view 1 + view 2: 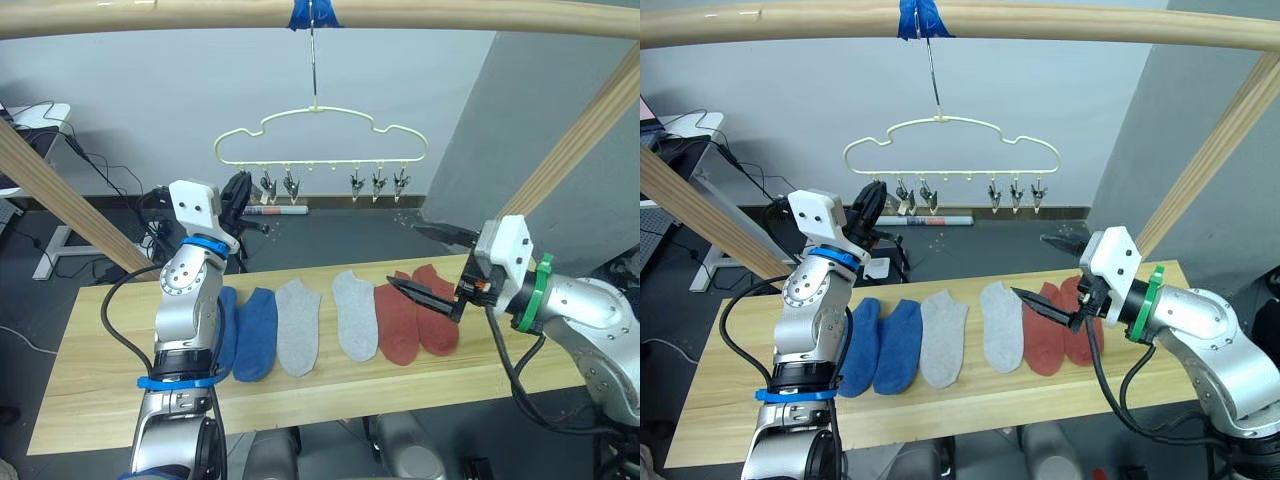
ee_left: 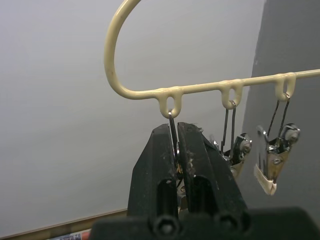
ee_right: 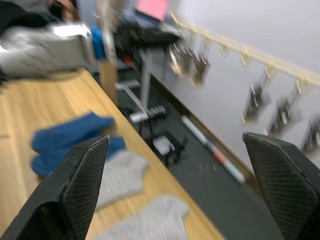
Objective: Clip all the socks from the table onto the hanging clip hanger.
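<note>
From the head camera, the long light wooden plank bench carries six short ankle socks in a row: two blue fabric socks at 9 o'clock of the row, two light grey socks in the middle, two rust red socks at 3 o'clock. All six lie flat on the wood. Straight above, at 12 o'clock, the thin pale yellow wavy wire clip hanger hangs by its metal hook from a thick wooden pole wrapped with blue tape. Small metal clips dangle along its lower bar. The left gripper is raised to the hanger's 9 o'clock end, beside the first clips. The right gripper hovers high over the red socks, its jaws pointing toward 9 o'clock along the row; from here they look spread.

In the left wrist view, the left gripper's black jaws are pressed together, pinching the thin wire stem of a metal clip that hangs from the first loop of the hanger's bar. Two more clips hang from the next loops alongside.

In the right wrist view, the right gripper's jaws stand wide apart with nothing between them. Beyond them lie the blue and grey socks on the bench, and the hanger's clips show blurred in the background.
</note>
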